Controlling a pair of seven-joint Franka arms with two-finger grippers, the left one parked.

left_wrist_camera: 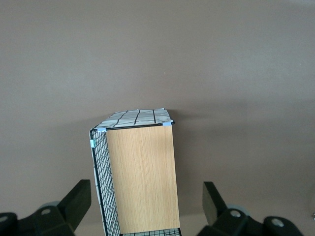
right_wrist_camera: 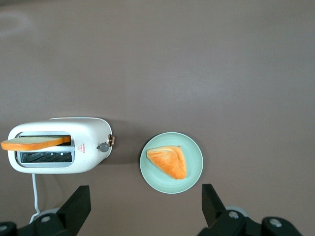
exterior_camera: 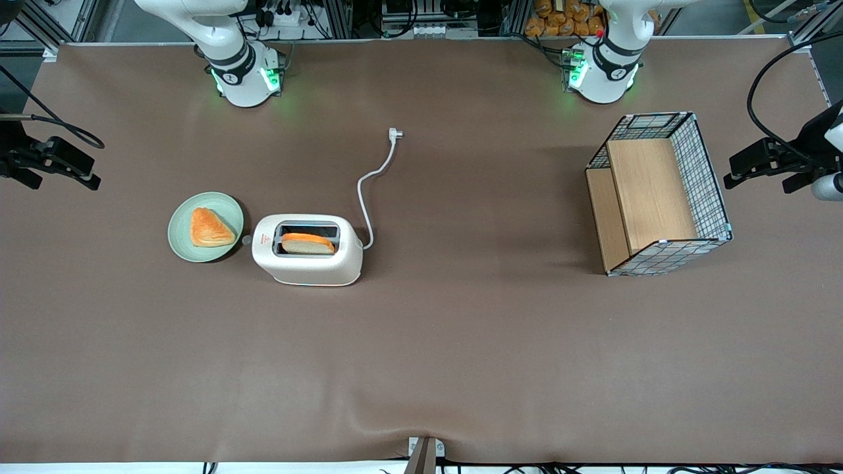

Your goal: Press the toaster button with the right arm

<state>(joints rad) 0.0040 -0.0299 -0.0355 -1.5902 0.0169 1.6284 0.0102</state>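
The cream-white toaster (exterior_camera: 307, 260) lies on the brown table with a slice of toast (exterior_camera: 307, 243) in the slot nearer the front camera. Its small grey button (exterior_camera: 247, 240) sticks out of the short end that faces the green plate. In the right wrist view the toaster (right_wrist_camera: 88, 132), its button (right_wrist_camera: 103, 146) and the red triangle mark (right_wrist_camera: 82, 147) show from above. My right gripper (exterior_camera: 72, 161) hangs high at the working arm's end of the table, well apart from the toaster. It is open and empty (right_wrist_camera: 145, 196).
A green plate (exterior_camera: 181, 224) with a triangular pastry (exterior_camera: 211, 227) sits just beside the button end, also in the right wrist view (right_wrist_camera: 194, 162). The white cord (exterior_camera: 375, 174) runs to a plug (exterior_camera: 395, 133). A wire-and-wood basket (exterior_camera: 658, 194) stands toward the parked arm's end.
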